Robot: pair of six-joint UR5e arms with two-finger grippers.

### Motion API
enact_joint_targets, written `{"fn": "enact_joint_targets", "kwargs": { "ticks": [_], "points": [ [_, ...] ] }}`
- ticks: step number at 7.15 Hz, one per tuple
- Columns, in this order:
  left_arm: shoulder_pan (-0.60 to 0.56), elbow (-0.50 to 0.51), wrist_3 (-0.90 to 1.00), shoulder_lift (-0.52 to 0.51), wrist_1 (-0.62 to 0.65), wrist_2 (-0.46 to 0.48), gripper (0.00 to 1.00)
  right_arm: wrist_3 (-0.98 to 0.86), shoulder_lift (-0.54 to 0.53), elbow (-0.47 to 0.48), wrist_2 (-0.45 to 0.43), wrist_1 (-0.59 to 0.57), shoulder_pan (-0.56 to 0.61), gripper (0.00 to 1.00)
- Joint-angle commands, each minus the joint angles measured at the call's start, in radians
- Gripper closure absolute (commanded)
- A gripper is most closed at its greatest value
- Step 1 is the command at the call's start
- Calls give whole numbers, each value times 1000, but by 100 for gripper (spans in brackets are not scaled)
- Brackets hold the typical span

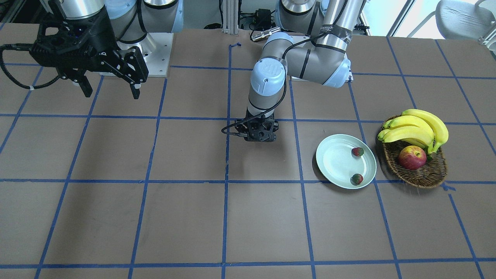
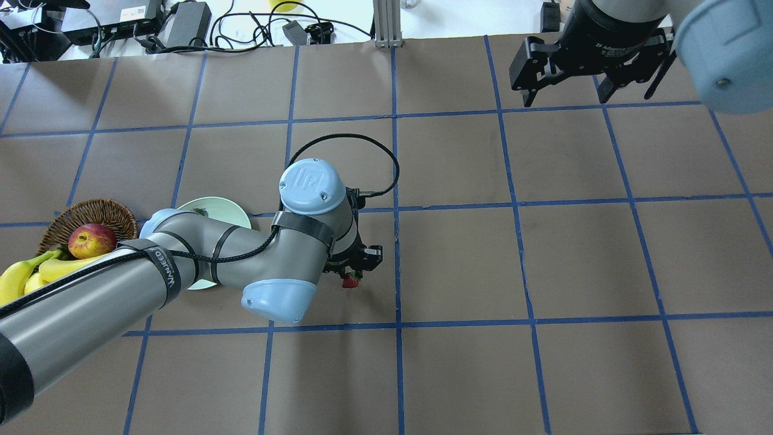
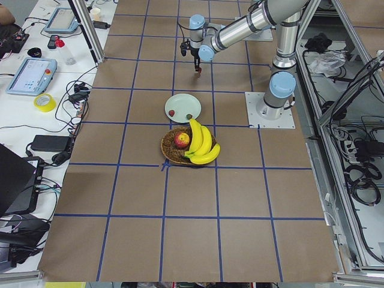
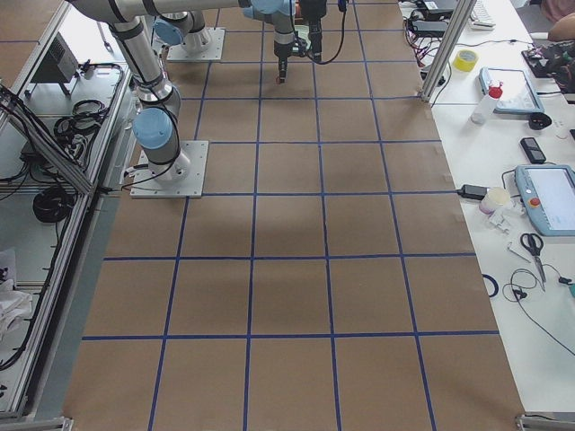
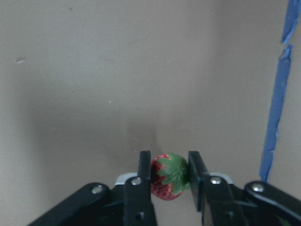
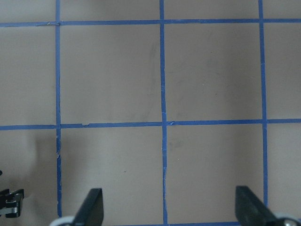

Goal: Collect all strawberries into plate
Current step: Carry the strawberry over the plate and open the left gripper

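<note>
Fruit sits at the far left of my overhead feed: a brown wicker basket (image 2: 102,211) holding a bunch of yellow bananas (image 2: 24,275) and a red-yellow apple (image 2: 92,240). Just to the right of it lies the pale green plate (image 1: 337,162), close beside the basket and, as far as my front camera shows, not touching it. Two strawberries (image 1: 357,151) rest in the plate, both on the basket side. One is nearer the robot, the other berry (image 1: 357,178) near the rim farther from it. From overhead, the left arm covers most of the plate.

Right of the plate, over a bare square of the brown table (image 2: 459,260) and beside a blue tape line (image 5: 277,103), I see the left gripper (image 5: 169,165) pointing straight down. Its fingers are drawn in narrow and pinch the third strawberry (image 5: 168,182) between their tips, with the green cap plain in the wrist camera. This berry is well apart from the plate. I cannot tell whether it touches the table or hangs just clear of it.

Far right, the right gripper (image 1: 111,91) hangs well above the table with its fingers spread wide and nothing between them. Its own wrist camera shows me only bare brown surface and tape lines in the gap.
</note>
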Motion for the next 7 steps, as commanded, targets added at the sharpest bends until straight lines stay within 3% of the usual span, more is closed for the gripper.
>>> {"fn": "enact_joint_targets", "kwargs": {
  "ticks": [1, 4, 6, 7],
  "points": [
    [67, 21, 113, 37, -46, 56, 100, 0, 0, 0, 0, 0, 0, 0],
    [344, 191, 454, 106, -311, 96, 100, 0, 0, 0, 0, 2, 0, 0],
    [564, 201, 717, 76, -319, 81, 100, 0, 0, 0, 0, 2, 0, 0],
    [601, 189, 762, 53, -305, 80, 100, 0, 0, 0, 0, 2, 0, 0]
  ]
}}
